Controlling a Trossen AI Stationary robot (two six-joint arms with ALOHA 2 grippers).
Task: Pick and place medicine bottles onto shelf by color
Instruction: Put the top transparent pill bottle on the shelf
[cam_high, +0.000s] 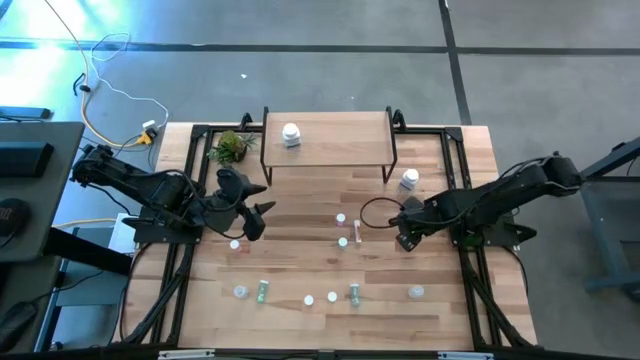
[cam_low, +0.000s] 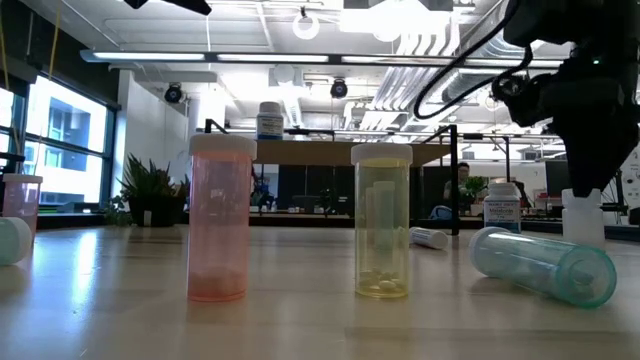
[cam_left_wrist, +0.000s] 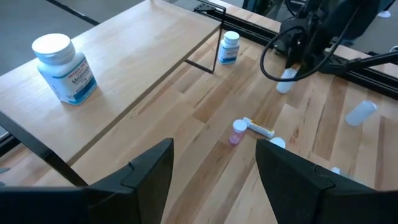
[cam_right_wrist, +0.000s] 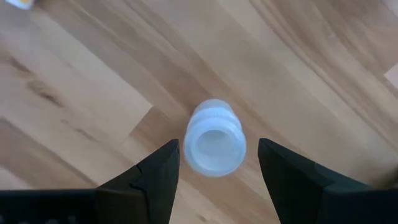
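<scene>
1. Right gripper (cam_right_wrist: 213, 163) poised directly above an upright clear bottle (cam_right_wrist: 214, 145) near the table's right edge, fingers spread wide to either side, nothing held.
2. Risk: a descent slightly off-centre could clip the bottle's rim and tip it; a light empty vial would likely roll toward the right edge.
3. Risk: a black cable (cam_high: 378, 212) loops just beside this gripper and could snag or sweep nearby bottles.
4. Left gripper (cam_left_wrist: 214, 163) raised near the table's left edge, facing the shelf (cam_high: 330, 150), fingers apart and empty.
5. One white bottle (cam_high: 291, 133) already standing on the shelf; a second white one (cam_high: 409, 180) on the table beside the shelf's right leg; remaining bottles scattered from mid-table toward the front edge.
6. Hard to make out: cap colours of the small bottles from overhead; hidden from above: the targeted bottle, covered by the right arm.
</scene>
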